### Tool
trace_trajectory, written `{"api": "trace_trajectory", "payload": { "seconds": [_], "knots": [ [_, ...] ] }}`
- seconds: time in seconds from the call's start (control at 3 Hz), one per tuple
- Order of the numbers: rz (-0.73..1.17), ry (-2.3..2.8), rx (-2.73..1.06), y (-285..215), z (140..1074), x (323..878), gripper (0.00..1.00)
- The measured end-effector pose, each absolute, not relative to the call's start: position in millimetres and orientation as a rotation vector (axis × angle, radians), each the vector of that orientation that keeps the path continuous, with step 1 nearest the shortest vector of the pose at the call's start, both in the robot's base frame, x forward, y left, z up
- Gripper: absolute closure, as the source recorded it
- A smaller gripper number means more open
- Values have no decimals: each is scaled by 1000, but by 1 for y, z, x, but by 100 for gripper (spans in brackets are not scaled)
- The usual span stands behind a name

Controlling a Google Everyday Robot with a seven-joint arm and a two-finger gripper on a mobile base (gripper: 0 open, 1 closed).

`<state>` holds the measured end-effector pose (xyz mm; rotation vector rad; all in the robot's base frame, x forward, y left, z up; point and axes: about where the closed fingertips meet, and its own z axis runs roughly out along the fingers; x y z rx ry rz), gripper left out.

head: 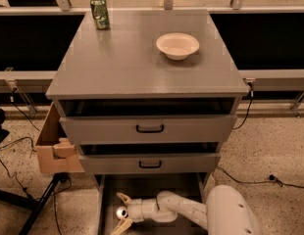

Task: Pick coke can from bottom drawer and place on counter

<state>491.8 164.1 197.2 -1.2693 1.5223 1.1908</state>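
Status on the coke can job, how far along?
Done: the bottom drawer is pulled out. In hand: the gripper is down inside it, left side, fingers spread; the coke can's round top shows between them. Left: grasp, lift and set it on the counter, which holds a green can and a bowl.

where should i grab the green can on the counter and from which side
Probably mid-body, across its round sides, from the front: the green can stands upright, back left on the counter. The gripper is low in the bottom drawer.
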Motion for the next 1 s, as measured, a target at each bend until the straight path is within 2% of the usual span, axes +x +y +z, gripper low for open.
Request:
{"api": "trace_trajectory", "payload": {
  "seconds": [0.67,1.0],
  "knots": [
    [1193,1517,-1289,173,199,488,49],
    [1074,1516,-1288,161,245,514,73]
  ]
}}
